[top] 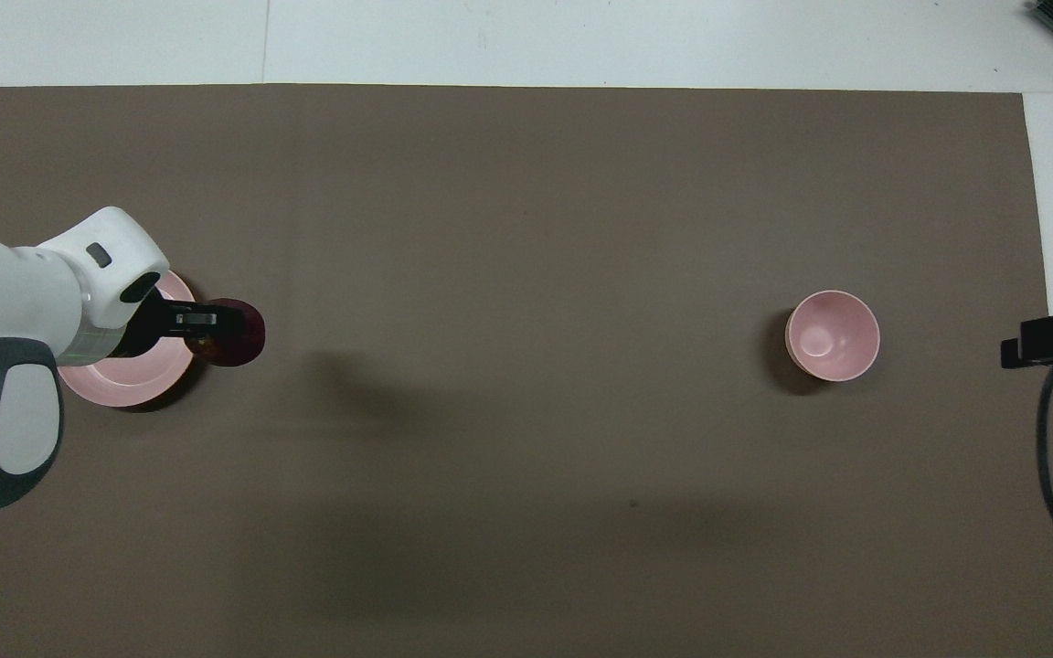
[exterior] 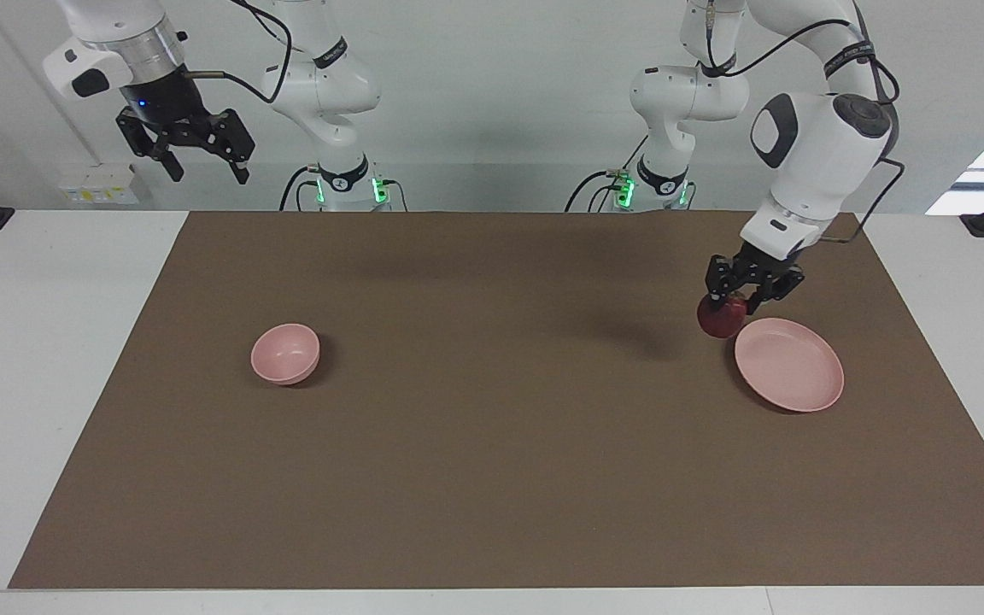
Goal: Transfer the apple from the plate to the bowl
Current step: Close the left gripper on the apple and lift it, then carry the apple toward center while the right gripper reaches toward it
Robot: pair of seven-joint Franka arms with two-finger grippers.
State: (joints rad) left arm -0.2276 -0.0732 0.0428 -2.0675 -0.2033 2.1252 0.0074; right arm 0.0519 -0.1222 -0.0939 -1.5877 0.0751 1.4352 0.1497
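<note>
1. Gripping the apple [exterior: 721, 316], your left gripper [exterior: 741, 301] hangs in the air with its fingers clamped on the fruit's upper part; the apple is clear of the plate [exterior: 791, 376] and touches nothing else.
2. Seen from overhead, you find the apple [top: 236, 333] over the brown mat [top: 526, 228] just past the plate's [top: 124, 388] rim, on the side toward the bowl [top: 833, 335]; the left gripper [top: 207, 322] and its wrist cover part of the plate.
3. You have the plate lying flat near the left arm's end of the mat, with nothing on it in the facing view.
4. You see the bowl upright and hollow side up toward the right arm's end, well apart from the plate, with nothing in it.
5. Between apple and bowl you have only bare mat, with no object standing in that stretch.
6. Your mat's edge at the left arm's end runs near the plate; white table [exterior: 48, 359] borders the mat at both ends.
7. Your right gripper [exterior: 202, 162] waits high over the table's end on the right arm's side, about midway across its depth, fingers spread wide and holding nothing.
</note>
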